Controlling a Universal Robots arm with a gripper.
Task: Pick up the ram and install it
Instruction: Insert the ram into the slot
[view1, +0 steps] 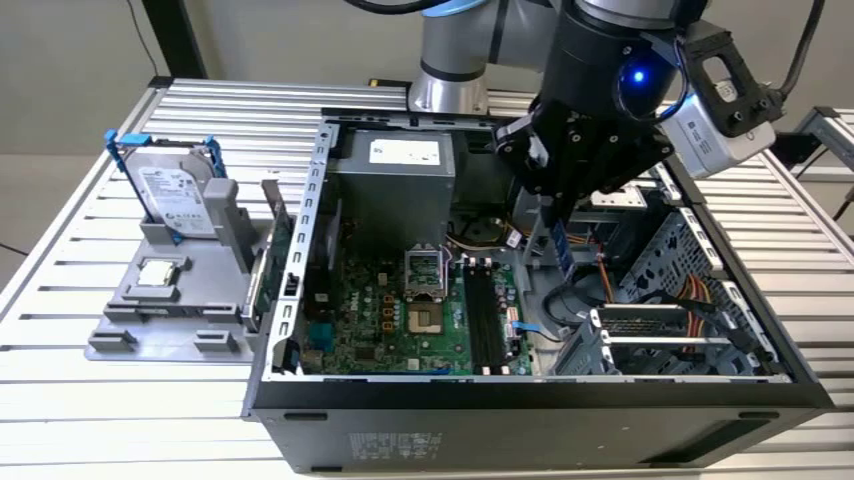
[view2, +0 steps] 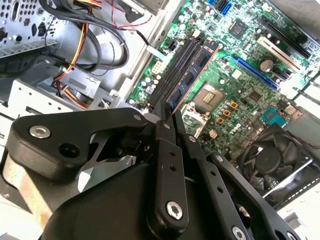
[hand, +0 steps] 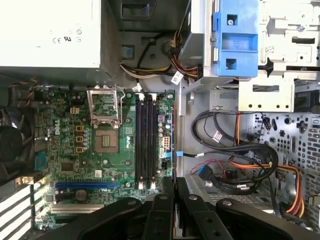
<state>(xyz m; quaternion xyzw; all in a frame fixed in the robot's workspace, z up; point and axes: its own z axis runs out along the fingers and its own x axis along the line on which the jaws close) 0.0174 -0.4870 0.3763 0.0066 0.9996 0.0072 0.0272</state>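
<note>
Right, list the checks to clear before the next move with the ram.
1. Claw shut on ram: ok.
2. Slots empty: ok, all look bare.
3. Ram parallel to slots: ok, judging by the second wrist view.
4. Ram over a slot: not ok; in the exterior view it hangs to the exterior view's right of them, not seated.
5. Slot latches open: cannot tell.
6. Cables off the slots: ok, they lie beside the board.
</note>
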